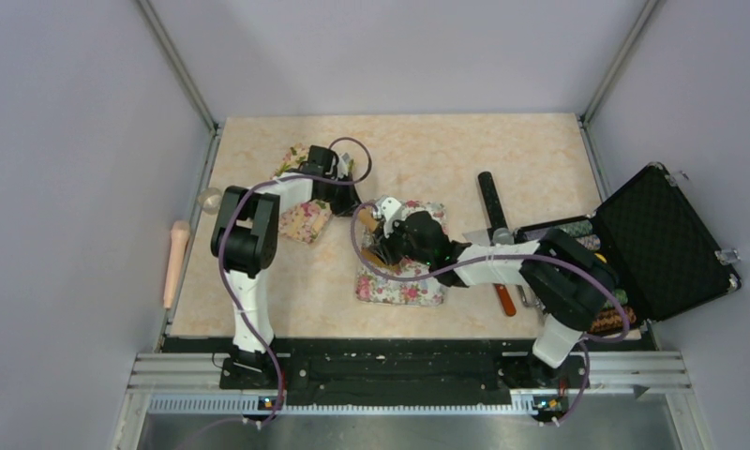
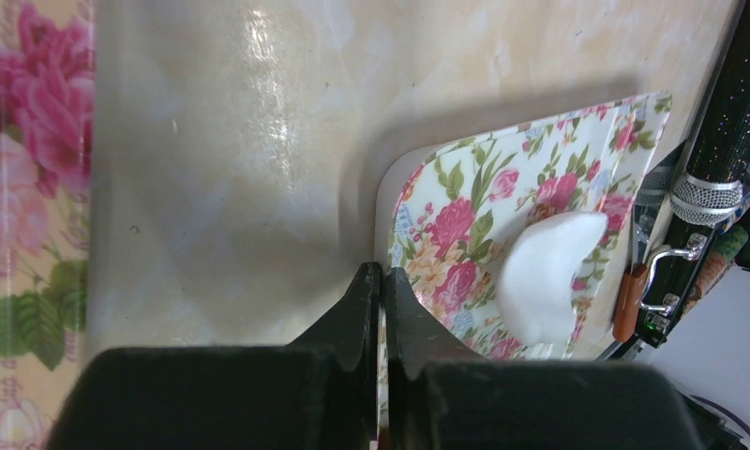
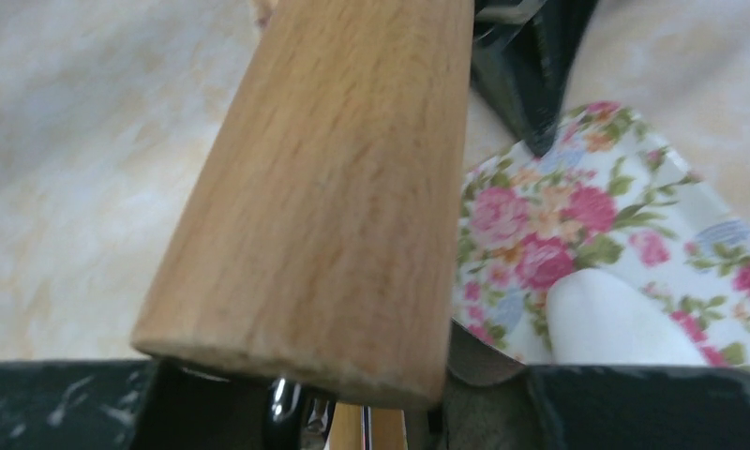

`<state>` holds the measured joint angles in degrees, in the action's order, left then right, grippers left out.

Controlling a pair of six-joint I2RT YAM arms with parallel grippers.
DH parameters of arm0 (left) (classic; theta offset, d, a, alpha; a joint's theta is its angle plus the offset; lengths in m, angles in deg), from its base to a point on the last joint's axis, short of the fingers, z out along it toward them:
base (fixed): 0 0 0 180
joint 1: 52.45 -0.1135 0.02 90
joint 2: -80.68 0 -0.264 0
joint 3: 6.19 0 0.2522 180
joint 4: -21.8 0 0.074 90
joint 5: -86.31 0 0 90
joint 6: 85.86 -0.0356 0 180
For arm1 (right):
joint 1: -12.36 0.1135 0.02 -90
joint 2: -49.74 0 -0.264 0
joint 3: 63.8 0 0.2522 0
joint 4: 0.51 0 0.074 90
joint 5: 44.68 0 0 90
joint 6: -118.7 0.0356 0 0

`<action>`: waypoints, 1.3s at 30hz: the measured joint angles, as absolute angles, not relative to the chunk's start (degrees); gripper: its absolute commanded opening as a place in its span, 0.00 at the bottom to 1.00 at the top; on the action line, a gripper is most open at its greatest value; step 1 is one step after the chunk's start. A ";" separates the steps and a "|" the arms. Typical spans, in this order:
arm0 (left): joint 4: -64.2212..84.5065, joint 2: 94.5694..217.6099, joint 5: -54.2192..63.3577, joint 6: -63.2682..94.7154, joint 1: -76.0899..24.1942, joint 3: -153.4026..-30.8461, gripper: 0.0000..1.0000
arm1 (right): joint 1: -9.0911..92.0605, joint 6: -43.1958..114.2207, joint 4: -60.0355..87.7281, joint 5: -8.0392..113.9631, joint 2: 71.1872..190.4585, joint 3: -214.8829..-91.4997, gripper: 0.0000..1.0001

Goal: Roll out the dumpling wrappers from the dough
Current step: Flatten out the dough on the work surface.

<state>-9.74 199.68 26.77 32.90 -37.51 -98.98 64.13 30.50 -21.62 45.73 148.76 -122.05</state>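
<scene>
Right wrist: the right claw [image 3: 352, 412] is clamped on a wooden rolling pin [image 3: 334, 187]. The pin fills the gap between the fingers and is gripped near one end. The white dough [image 3: 615, 323] lies on a flowered plate [image 3: 577, 206] at lower right, partly cut off by the frame. The pin sits beside the dough in this view, and I see no contact between them.
My read on the step: pin in hand, rolling pass not started.
The next move needs the pin brought over the dough and levelled, then pressed down and rolled.

Left wrist: the left claw [image 2: 382, 281] has its fingers together, pinching the plate rim at a rounded corner. The thin edge runs between them. It looks like it is there to steady the plate.
The dough is well inside the plate, apart from this claw. It is thick and curved like a crescent, not a flat round disc, so no finished wrapper is in view.

Top: both claws meet at the plate, mid table. The left one is at its far-left corner and the right one is over its far half. The dough is hidden under the right claw here.
</scene>
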 measured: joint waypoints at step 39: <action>6.85 192.80 55.14 29.77 -34.34 -94.94 0.72 | 38.64 45.41 -17.23 72.83 142.19 -123.38 0.00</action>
